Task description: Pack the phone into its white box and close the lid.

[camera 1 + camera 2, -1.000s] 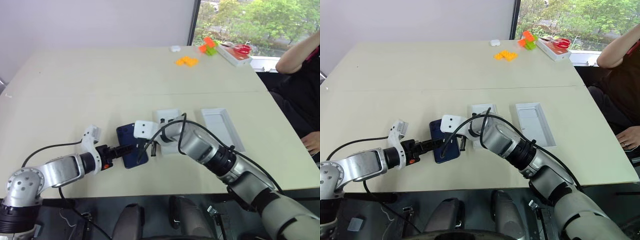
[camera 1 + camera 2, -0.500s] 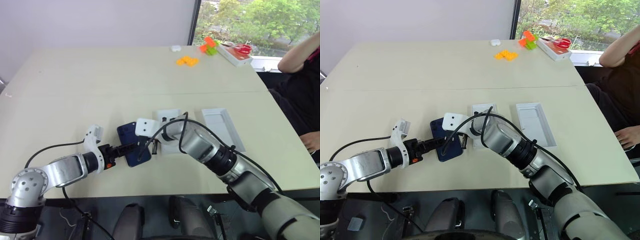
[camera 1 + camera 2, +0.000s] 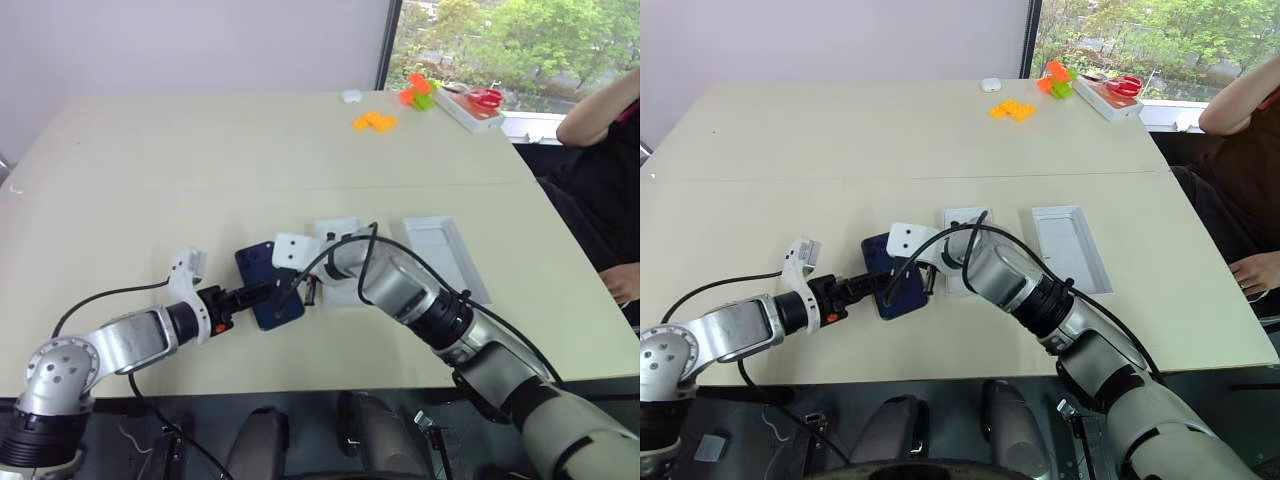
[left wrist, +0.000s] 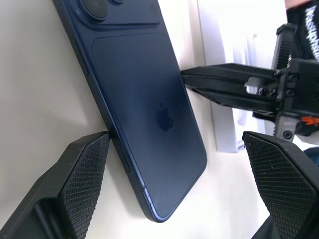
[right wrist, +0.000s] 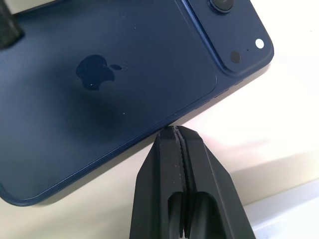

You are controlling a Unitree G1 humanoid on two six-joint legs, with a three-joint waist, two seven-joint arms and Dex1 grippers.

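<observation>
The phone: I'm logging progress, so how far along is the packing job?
Early. Nothing is packed: the phone lies back-up on the table. In hand: the open left claw straddles it, and the shut right claw presses its edge. Left: seat it in the white box, then add the lid.

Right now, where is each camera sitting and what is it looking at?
Head eyes: up high, looking down at the table, both arms, phone.
Left wrist: looks along the open left gripper at the phone's back; right gripper alongside.
Right wrist: looks along the shut right gripper at the phone's edge.
Shared: the phone.
</observation>
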